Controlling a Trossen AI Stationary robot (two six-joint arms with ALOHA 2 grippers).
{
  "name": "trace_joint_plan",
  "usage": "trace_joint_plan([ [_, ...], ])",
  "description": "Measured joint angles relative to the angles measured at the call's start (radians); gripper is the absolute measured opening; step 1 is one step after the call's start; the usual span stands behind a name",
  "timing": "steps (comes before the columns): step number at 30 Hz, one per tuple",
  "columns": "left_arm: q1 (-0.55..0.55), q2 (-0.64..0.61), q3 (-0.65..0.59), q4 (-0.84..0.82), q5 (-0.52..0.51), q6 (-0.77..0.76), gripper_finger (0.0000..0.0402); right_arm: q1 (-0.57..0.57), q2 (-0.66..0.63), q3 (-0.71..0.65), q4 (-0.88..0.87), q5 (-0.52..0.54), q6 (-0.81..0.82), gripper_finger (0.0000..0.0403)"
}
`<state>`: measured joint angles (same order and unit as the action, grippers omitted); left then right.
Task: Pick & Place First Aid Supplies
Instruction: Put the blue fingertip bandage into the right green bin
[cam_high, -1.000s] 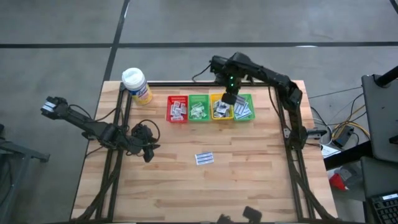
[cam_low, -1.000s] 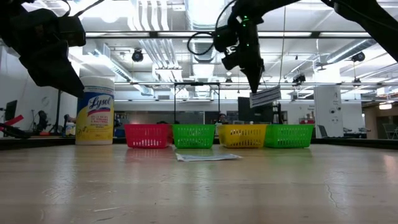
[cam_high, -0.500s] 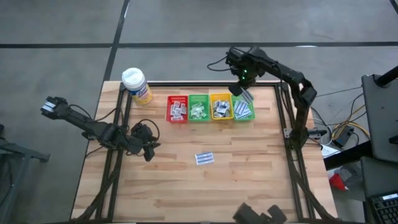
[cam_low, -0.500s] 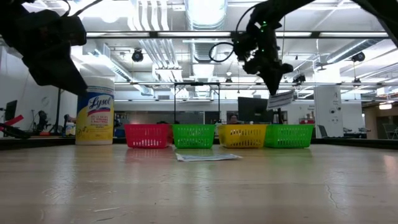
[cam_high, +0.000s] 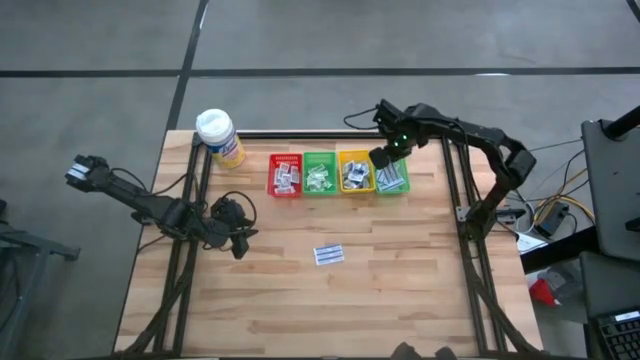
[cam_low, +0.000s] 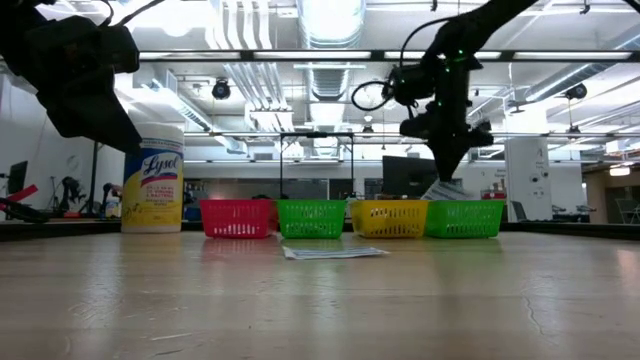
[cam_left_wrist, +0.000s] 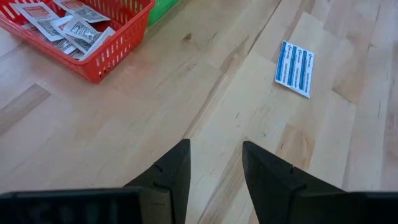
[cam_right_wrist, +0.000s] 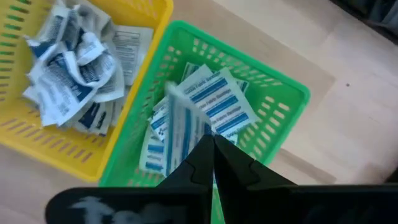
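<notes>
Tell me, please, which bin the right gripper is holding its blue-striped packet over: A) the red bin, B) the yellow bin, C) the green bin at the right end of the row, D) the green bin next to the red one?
C: the right gripper, shut on the blue-striped packet, hangs over the right-end green bin, with the yellow bin beside it.

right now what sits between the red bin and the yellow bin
One green bin holding white sachets, touching both the red bin and the yellow bin; the high view shows it.
</notes>
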<state>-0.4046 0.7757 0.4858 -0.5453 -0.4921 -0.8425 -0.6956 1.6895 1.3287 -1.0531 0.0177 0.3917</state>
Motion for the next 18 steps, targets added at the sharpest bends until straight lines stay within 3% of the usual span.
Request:
trace_joint_plan([
  [5, 0.0, 0.0, 0.0, 0.001, 0.0, -0.001, 0.0138, 0.01, -0.019, -0.085, 0.097, 0.001, 0.019, 0.0008],
  [13, 0.0, 0.0, 0.0, 0.003, 0.0, -0.002, 0.0138, 0.01, -0.02, -0.109, 0.1, 0.012, 0.0, 0.0008],
  [18, 0.0, 0.0, 0.0, 0.003, 0.0, -0.002, 0.0138, 0.008, -0.02, -0.109, 0.1, 0.006, -0.093, 0.0009],
])
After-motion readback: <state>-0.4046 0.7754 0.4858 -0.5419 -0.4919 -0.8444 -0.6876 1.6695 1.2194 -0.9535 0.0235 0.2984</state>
